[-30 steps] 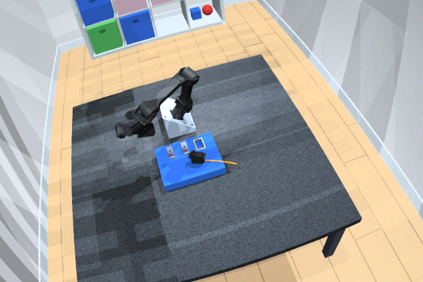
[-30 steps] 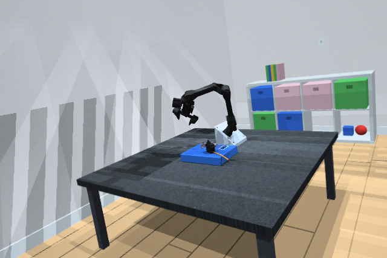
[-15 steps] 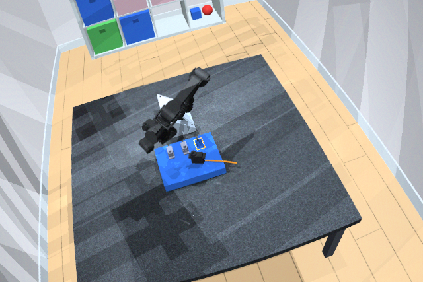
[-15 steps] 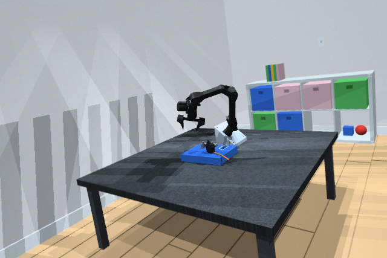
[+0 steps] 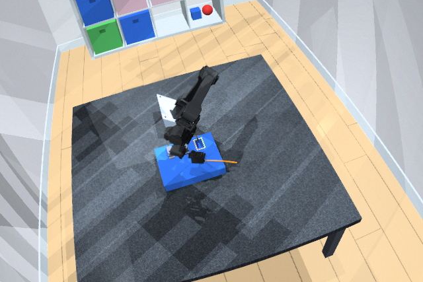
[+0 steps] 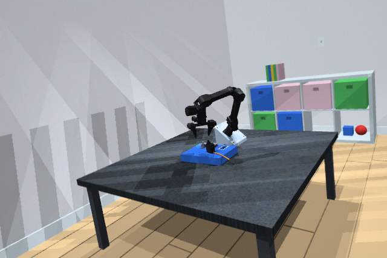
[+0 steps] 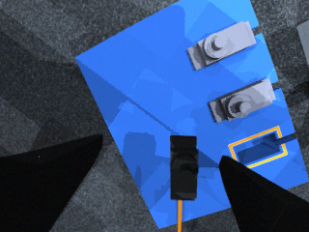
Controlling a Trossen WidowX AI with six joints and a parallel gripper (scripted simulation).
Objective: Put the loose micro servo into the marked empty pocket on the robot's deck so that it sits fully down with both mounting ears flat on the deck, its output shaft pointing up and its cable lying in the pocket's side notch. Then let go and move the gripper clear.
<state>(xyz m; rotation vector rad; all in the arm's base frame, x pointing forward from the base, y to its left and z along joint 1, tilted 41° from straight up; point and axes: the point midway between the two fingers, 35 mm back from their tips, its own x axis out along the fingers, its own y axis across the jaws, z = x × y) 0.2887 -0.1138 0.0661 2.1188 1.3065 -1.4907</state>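
The loose micro servo (image 5: 198, 158) (image 6: 210, 147) (image 7: 183, 181) is black and lies on the blue deck (image 5: 177, 176) (image 6: 199, 158) (image 7: 154, 92); its shaft direction is hard to tell. Its orange cable (image 5: 222, 161) (image 6: 222, 156) (image 7: 180, 215) runs past the deck edge. The empty pocket (image 5: 199, 143) (image 6: 223, 147) (image 7: 253, 154), outlined in yellow-orange, is right of the servo in the wrist view, with its side notch at the deck's edge. My gripper (image 6: 202, 135) (image 7: 161, 150) is open, above the deck. In the wrist view the servo shows between the fingertips, nearer the right one. The arm partly hides the deck in the top view.
Two grey servos (image 7: 224, 45) (image 7: 243, 101) sit in the deck beside the pocket, standing proud of it. The arm's white base plate (image 5: 165, 106) (image 6: 241, 139) is behind the deck. The dark table (image 5: 273, 170) (image 6: 218, 186) carries everything. A shelf stands beyond the table.
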